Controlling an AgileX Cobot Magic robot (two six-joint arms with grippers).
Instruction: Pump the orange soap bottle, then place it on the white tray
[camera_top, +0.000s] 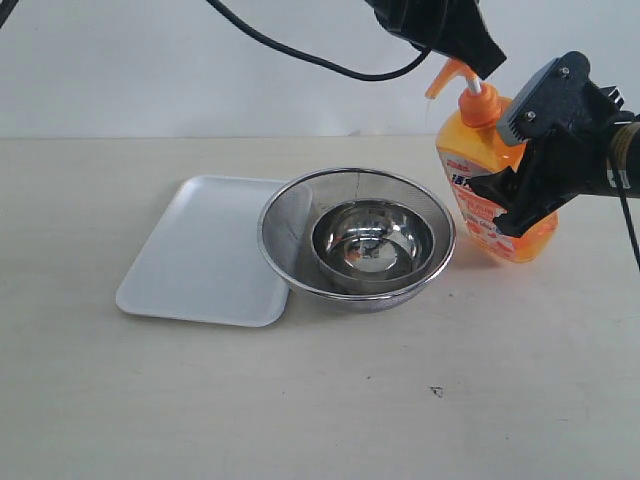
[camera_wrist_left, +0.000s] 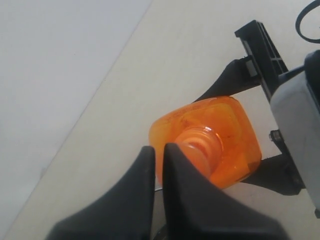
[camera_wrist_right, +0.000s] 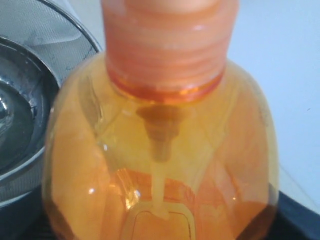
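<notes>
On the near part of the pale bench (camera_top: 300, 400) there is one tiny dark speck (camera_top: 436, 391). A bit farther back, on the left, lies the white tray (camera_top: 190, 250), flat on the bench with nothing inside it. Just to its right sits a round mesh strainer (camera_top: 285, 220), and its left edge reaches over the right side of the tray. A small shiny steel bowl (camera_top: 335, 240) sits inside the strainer. Farther back and to the right is the orange soap bottle (camera_top: 478, 205). It is just beside the strainer, well apart from the tray, and it leans a little. Its bottom looks to be down on the bench. The right claw (camera_top: 495, 160) comes in from the right and grips the bottle's body, with one black finger on each side. The left claw (camera_wrist_left: 159, 150) comes down from above, and its two fingers are closed with only a thin crack between them. Its tip is right on top of the orange pump head. A black cable (camera_top: 300, 55) hangs in front of the white wall (camera_top: 150, 70) at the back.
</notes>
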